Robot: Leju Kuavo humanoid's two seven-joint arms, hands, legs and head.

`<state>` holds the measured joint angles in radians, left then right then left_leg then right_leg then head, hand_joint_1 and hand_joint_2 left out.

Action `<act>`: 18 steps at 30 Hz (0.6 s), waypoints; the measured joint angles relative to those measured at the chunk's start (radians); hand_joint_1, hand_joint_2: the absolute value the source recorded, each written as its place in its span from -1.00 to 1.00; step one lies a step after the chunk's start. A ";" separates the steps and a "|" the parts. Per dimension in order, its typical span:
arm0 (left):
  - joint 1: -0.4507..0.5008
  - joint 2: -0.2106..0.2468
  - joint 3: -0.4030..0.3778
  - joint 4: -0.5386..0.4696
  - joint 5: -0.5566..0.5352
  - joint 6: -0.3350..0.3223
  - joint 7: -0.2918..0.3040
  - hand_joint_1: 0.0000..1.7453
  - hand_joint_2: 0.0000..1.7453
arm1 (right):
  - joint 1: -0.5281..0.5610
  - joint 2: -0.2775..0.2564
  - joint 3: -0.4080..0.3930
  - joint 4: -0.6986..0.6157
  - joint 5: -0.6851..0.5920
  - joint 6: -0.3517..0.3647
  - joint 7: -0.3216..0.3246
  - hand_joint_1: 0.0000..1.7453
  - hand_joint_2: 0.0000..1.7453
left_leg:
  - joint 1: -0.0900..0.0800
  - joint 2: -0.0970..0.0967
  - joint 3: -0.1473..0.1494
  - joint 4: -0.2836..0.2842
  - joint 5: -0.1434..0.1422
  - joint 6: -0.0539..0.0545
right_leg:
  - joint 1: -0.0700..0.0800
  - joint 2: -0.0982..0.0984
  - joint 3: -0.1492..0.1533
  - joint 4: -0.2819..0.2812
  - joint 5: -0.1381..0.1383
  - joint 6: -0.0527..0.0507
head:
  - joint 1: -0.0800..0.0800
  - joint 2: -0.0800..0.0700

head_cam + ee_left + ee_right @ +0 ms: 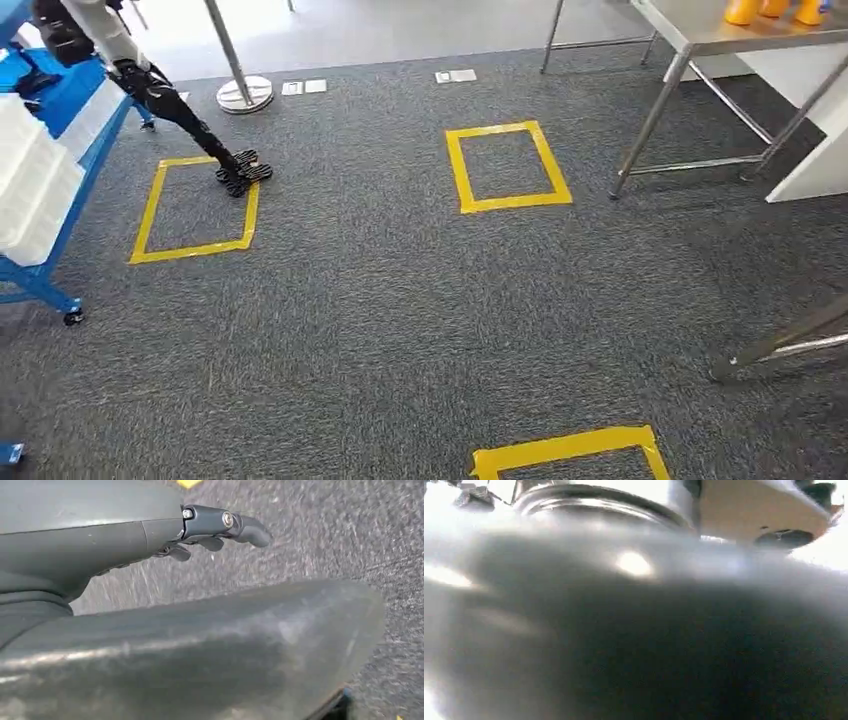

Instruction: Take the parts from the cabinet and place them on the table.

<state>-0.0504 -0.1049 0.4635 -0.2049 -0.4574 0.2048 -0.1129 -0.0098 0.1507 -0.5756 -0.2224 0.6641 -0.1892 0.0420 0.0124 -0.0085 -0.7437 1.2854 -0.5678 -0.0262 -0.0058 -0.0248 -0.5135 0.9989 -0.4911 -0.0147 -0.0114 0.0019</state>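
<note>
Left hand: over grey carpet, fingers apart, holding nothing.
Right hand: blurred, finger state cannot be told.
Table: far right, orange items on top.
Cabinet: blue, far left.

3 yellow tape squares mark the carpet: at 10, 12 and 6 o'clock. 1 steel table at 2 o'clock.
</note>
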 joint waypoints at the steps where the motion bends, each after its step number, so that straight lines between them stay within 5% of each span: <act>1: 0.000 -0.001 0.005 0.000 0.010 -0.004 0.001 -1.00 -1.00 | 0.001 -0.001 0.000 0.000 0.001 0.000 0.000 -1.00 -1.00 | 0.002 0.003 -0.020 0.048 -0.012 -0.003 | 0.001 -0.016 -0.002 0.000 0.000 0.000 | 0.000 0.000; 2: 0.002 -0.001 0.013 0.000 0.020 -0.009 0.003 -1.00 -1.00 | 0.000 -0.001 0.000 0.000 0.003 0.000 0.000 -1.00 -1.00 | 0.003 0.006 -0.016 0.047 -0.002 -0.005 | 0.001 -0.032 -0.002 0.000 -0.001 0.000 | 0.000 0.000; 4: 0.004 -0.001 0.028 0.000 0.032 -0.010 -0.005 -1.00 -1.00 | -0.003 -0.002 -0.001 0.000 0.007 0.002 -0.002 -1.00 -1.00 | 0.005 0.017 0.061 -0.081 0.065 -0.005 | 0.001 -0.058 0.001 0.001 -0.003 0.001 | -0.001 0.000; 5: 0.003 -0.001 0.036 0.000 0.039 -0.008 -0.018 -1.00 -1.00 | -0.003 -0.002 -0.002 0.000 0.009 0.003 -0.004 -1.00 -1.00 | 0.006 0.044 0.117 -0.174 0.100 -0.005 | 0.001 -0.070 0.004 0.002 -0.006 0.005 | -0.001 0.000; 6: 0.002 -0.002 0.040 0.000 0.039 -0.005 -0.029 -1.00 -1.00 | -0.003 -0.002 -0.004 0.000 0.009 0.003 -0.005 -1.00 -1.00 | 0.004 0.103 0.154 -0.235 0.107 -0.004 | 0.006 -0.079 0.008 0.002 -0.011 0.011 | -0.002 0.000; 7: -0.002 -0.004 0.044 0.000 0.039 -0.002 -0.032 -1.00 -1.00 | -0.003 -0.003 -0.008 0.000 0.011 0.003 -0.007 -1.00 -1.00 | -0.003 0.091 0.159 -0.246 0.107 0.005 | 0.020 -0.090 -0.003 0.010 -0.018 0.019 | -0.003 0.000; 10: -0.001 -0.005 0.061 0.000 0.040 0.012 -0.031 -1.00 -1.00 | -0.010 -0.004 -0.010 0.000 0.020 0.003 -0.007 -1.00 -1.00 | -0.012 0.052 0.148 -0.247 0.111 0.024 | 0.012 -0.122 0.014 0.002 -0.015 0.029 | 0.007 0.000; 11: -0.002 -0.005 0.066 0.000 0.040 0.013 -0.031 -1.00 -1.00 | -0.013 -0.005 -0.011 -0.001 0.022 0.003 -0.007 -1.00 -1.00 | -0.006 0.038 0.150 -0.257 0.118 0.036 | 0.009 -0.113 0.011 0.008 -0.022 0.038 | 0.006 0.000; 12: -0.002 -0.006 0.070 0.000 0.041 0.013 -0.031 -1.00 -1.00 | -0.013 -0.005 -0.013 -0.001 0.026 0.003 -0.007 -1.00 -1.00 | -0.004 0.027 0.149 -0.258 0.121 0.040 | 0.004 -0.051 -0.004 0.029 -0.037 0.040 | 0.011 0.000; 13: -0.003 -0.006 0.075 0.000 0.042 0.013 -0.031 -1.00 -1.00 | -0.011 -0.005 -0.015 0.000 0.027 0.004 -0.007 -1.00 -1.00 | -0.002 0.017 0.146 -0.258 0.124 0.046 | 0.003 -0.012 -0.026 0.082 -0.067 0.034 | 0.012 0.000; 14: -0.006 -0.006 0.078 0.000 0.044 0.012 -0.032 -1.00 -1.00 | -0.008 -0.005 -0.015 0.000 0.028 0.004 -0.007 -1.00 -1.00 | -0.003 0.005 0.142 -0.258 0.128 0.051 | 0.001 0.006 -0.062 0.158 -0.101 0.028 | 0.014 0.000; 16: -0.007 -0.006 0.084 0.000 0.045 0.011 -0.032 -1.00 -1.00 | -0.007 -0.005 -0.016 0.000 0.029 0.004 -0.007 -1.00 -1.00 | -0.005 -0.030 0.134 -0.258 0.132 0.057 | 0.002 0.019 -0.140 0.310 -0.149 0.026 | 0.014 0.000; 18: -0.006 -0.006 0.088 0.000 0.045 0.011 -0.032 -1.00 -1.00 | -0.005 -0.005 -0.016 0.000 0.030 0.005 -0.007 -1.00 -1.00 | -0.005 -0.062 0.133 -0.258 0.135 0.057 | 0.001 0.022 -0.138 0.287 -0.121 0.039 | 0.014 0.000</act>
<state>-0.0562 -0.1106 0.5512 -0.2052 -0.4124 0.2159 -0.1450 -0.0147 0.1457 -0.5917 -0.2228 0.6939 -0.1843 0.0351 0.0073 -0.0710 -0.6109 1.0274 -0.4329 0.0311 -0.0044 -0.0028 -0.6513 1.2857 -0.6123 0.0246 0.0023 0.0019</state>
